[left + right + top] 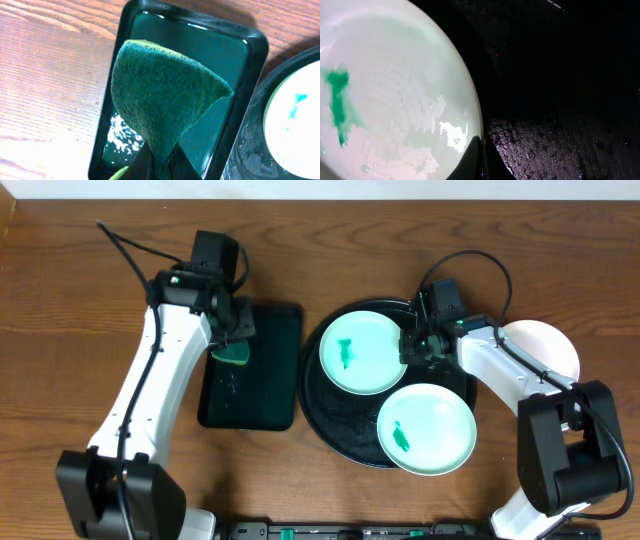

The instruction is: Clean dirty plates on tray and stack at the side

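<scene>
As the right pincer (481, 159) pinches only the plate (395, 100) rim, it may slip; the left pincer (159, 167) grips the sponge (160, 100).

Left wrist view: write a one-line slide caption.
Left gripper holds a green scouring pad over the rectangular black tray, smeared plate at right.
</scene>
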`<action>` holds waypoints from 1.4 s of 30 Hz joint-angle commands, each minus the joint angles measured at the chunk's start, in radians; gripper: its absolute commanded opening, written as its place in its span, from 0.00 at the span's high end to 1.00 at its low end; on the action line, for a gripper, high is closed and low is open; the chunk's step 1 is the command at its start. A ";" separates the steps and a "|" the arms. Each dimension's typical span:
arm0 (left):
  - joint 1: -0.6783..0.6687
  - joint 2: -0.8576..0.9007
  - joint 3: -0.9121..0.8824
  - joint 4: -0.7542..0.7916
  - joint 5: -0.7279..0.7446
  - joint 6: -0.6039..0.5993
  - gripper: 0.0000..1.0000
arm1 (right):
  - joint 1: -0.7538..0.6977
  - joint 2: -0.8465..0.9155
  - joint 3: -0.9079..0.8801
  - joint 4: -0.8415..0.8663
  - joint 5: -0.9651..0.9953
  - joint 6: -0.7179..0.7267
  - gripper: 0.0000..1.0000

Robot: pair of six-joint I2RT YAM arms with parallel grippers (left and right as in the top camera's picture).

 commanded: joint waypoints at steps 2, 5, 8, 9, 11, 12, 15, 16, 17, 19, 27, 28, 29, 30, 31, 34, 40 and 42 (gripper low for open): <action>-0.041 0.051 0.017 -0.029 -0.018 -0.033 0.93 | 0.005 0.004 -0.006 0.002 -0.020 0.006 0.99; -0.076 0.072 0.017 0.006 -0.019 -0.045 0.93 | 0.005 0.004 -0.006 -0.001 -0.019 0.006 0.99; -0.113 0.090 0.017 0.059 -0.019 -0.047 0.93 | 0.005 0.004 -0.006 -0.002 -0.020 0.006 0.99; -0.127 0.093 0.017 0.073 -0.019 -0.055 0.93 | 0.005 0.004 -0.006 -0.002 -0.020 0.006 0.99; -0.154 0.097 0.017 0.101 -0.019 -0.088 0.93 | 0.005 0.004 -0.006 -0.002 -0.020 0.006 0.99; -0.173 0.097 0.017 0.119 -0.019 -0.101 0.93 | 0.005 0.004 -0.006 -0.002 -0.020 0.006 0.99; -0.221 0.097 0.017 0.161 -0.018 -0.156 0.93 | 0.005 0.004 -0.006 -0.005 -0.019 0.006 0.99; -0.237 0.098 0.017 0.171 -0.018 -0.185 0.93 | 0.005 0.004 -0.006 -0.006 -0.019 0.006 0.99; -0.254 0.100 0.017 0.181 -0.018 -0.212 0.93 | 0.005 0.004 -0.006 -0.006 -0.020 0.006 0.99; -0.292 0.104 0.017 0.204 -0.018 -0.248 0.93 | 0.005 0.004 -0.006 -0.005 -0.020 0.006 0.99; -0.413 0.148 0.017 0.293 -0.019 -0.289 0.92 | 0.005 0.004 -0.006 -0.006 -0.027 0.006 0.99; -0.421 0.155 0.017 0.296 -0.019 -0.303 0.93 | 0.005 0.004 -0.006 -0.009 -0.027 0.006 0.99; -0.427 0.166 0.017 0.299 -0.019 -0.314 0.93 | 0.005 0.004 -0.006 -0.009 -0.027 0.006 0.99; -0.431 0.175 0.017 0.300 -0.019 -0.321 0.93 | 0.005 0.004 -0.006 -0.009 -0.027 0.006 0.99; -0.434 0.186 0.017 0.304 -0.019 -0.321 0.93 | 0.005 0.004 -0.006 -0.008 -0.027 0.006 0.99; -0.433 0.227 0.017 0.336 -0.020 -0.321 0.93 | 0.006 0.004 -0.006 -0.009 -0.027 0.006 0.99; -0.434 0.302 0.017 0.418 -0.019 -0.345 0.93 | 0.006 0.004 -0.006 -0.008 -0.027 0.006 0.99; -0.434 0.327 0.017 0.418 -0.018 -0.372 0.93 | 0.006 0.004 -0.006 -0.009 -0.027 0.006 0.99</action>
